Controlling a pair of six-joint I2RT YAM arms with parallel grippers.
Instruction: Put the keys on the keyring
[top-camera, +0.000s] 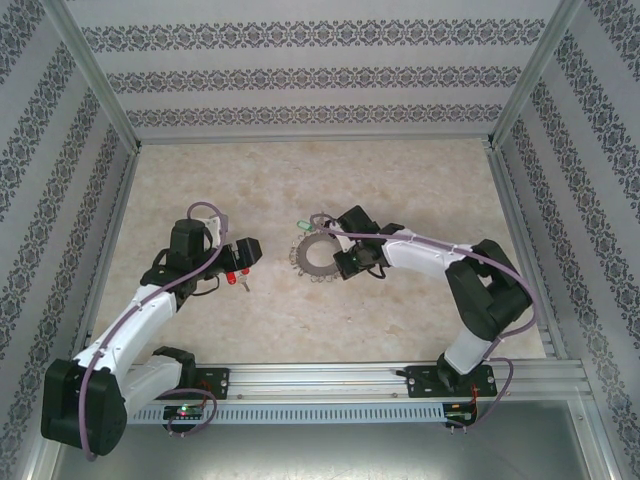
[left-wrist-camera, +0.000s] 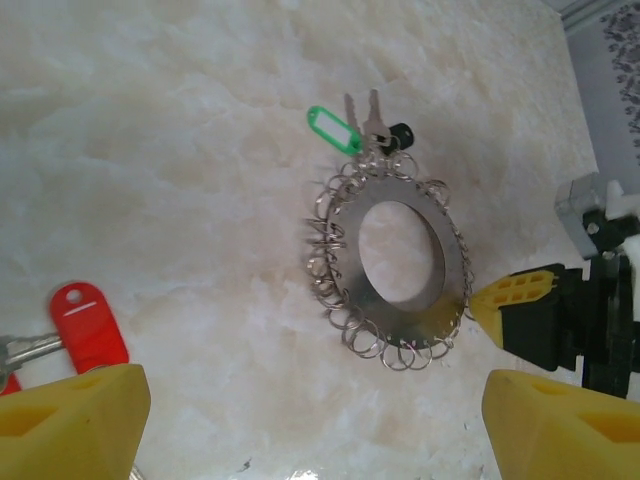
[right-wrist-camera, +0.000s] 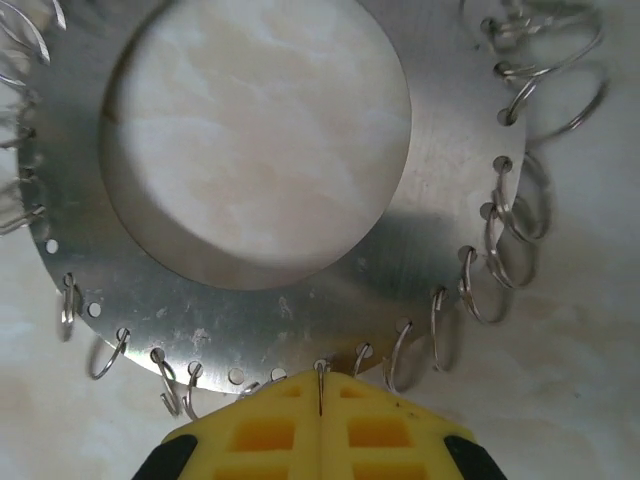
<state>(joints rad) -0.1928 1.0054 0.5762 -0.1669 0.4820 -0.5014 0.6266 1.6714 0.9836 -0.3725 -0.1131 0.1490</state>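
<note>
The keyring (left-wrist-camera: 455, 262) is a flat silver disc with a wide hole and many small wire loops round its rim, its near edge lifted off the marble table. My right gripper (right-wrist-camera: 319, 388) is shut on one of those loops at the ring's near edge (right-wrist-camera: 430, 210); its yellow fingertip (left-wrist-camera: 512, 300) touches the rim. A red-headed key (left-wrist-camera: 88, 325) with a silver blade lies just outside my left gripper's left finger (left-wrist-camera: 75, 415). My left gripper (left-wrist-camera: 315, 425) is open, with bare table between its fingers. From above, the red keys (top-camera: 238, 278) lie by the left gripper (top-camera: 243, 256), left of the keyring (top-camera: 314, 256).
Small keys with a green tag (left-wrist-camera: 333, 128) and a black head hang on the ring's far side. Patterned walls (top-camera: 60, 180) with metal posts enclose the marble table (top-camera: 300, 180). The right arm (top-camera: 430, 255) reaches in from the right.
</note>
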